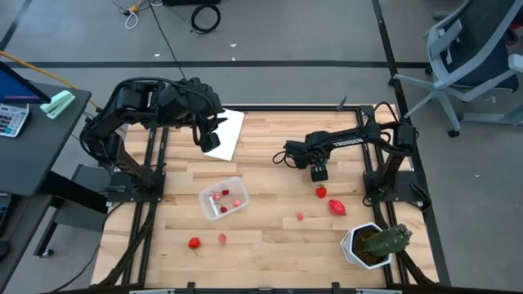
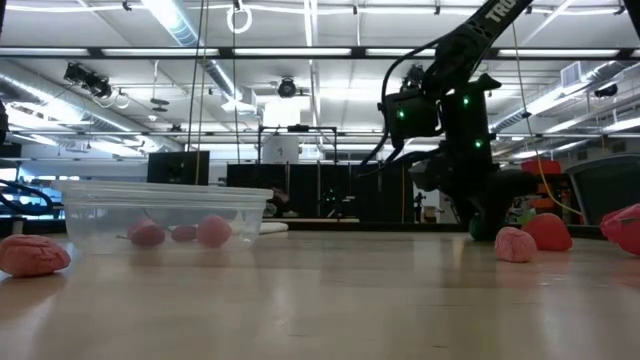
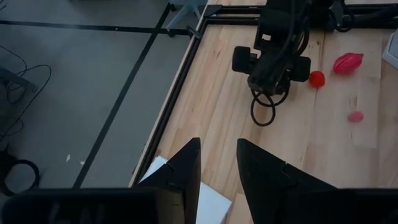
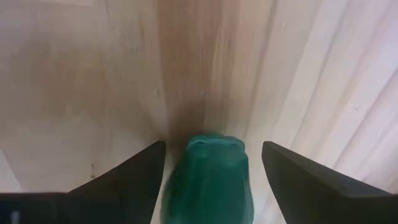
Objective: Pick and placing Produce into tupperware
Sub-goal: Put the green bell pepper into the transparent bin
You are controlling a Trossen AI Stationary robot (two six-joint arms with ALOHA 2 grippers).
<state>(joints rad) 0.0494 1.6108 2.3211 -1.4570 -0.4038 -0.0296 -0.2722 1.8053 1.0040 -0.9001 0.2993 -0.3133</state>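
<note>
Right claw (image 1: 319,173) pointing down, spread around green piece (image 4: 208,180) above table (image 1: 278,237)

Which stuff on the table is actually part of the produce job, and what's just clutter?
Part of the job:
- tupperware, a few red pieces inside
- loose red and pink produce on the wood
- green piece between the right gripper fingers

Just lying about:
- white panel, under the left gripper
- cactus in white pot
</note>
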